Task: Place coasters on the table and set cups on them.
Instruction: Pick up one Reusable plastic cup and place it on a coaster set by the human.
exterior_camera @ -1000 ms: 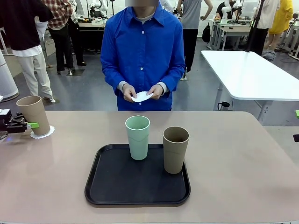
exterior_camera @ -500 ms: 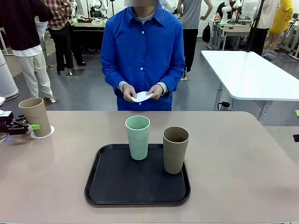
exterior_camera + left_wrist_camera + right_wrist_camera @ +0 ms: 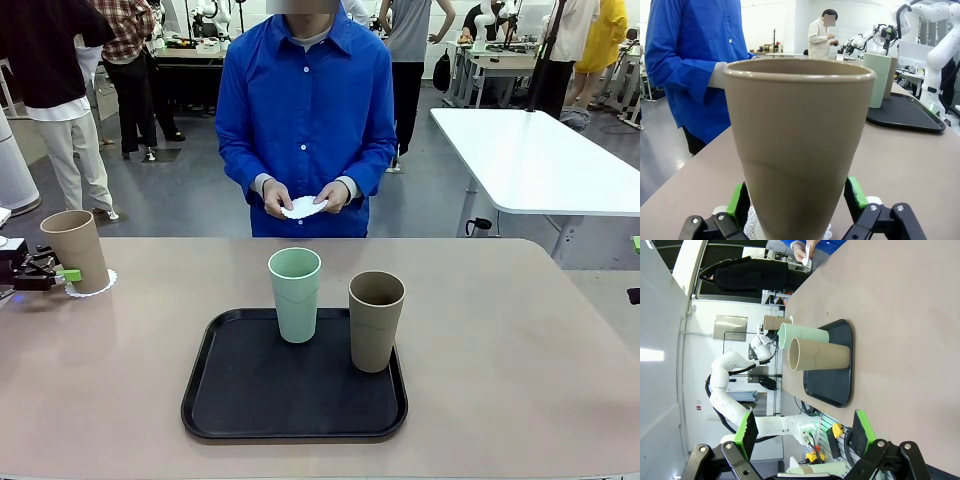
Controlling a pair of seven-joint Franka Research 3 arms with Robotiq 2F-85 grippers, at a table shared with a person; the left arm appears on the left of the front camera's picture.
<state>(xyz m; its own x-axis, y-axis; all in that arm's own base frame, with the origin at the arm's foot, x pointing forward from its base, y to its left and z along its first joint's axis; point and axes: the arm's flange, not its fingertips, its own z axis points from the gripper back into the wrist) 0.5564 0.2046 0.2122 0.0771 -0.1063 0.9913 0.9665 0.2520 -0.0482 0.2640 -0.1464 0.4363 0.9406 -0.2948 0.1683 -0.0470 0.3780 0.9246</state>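
Our left jaws straddle a tan cup (image 3: 799,145), pads (image 3: 739,199) hard by its sides (gripping or just clear, we cannot tell). It stands on a coaster (image 3: 104,280) at the bench's (image 3: 500,400) left edge. Our right jaws gape wide, empty. The mint cup (image 3: 295,293) and second tan cup (image 3: 377,320) stand on the black tray (image 3: 250,400); the person (image 3: 305,100) holds another coaster (image 3: 303,207).
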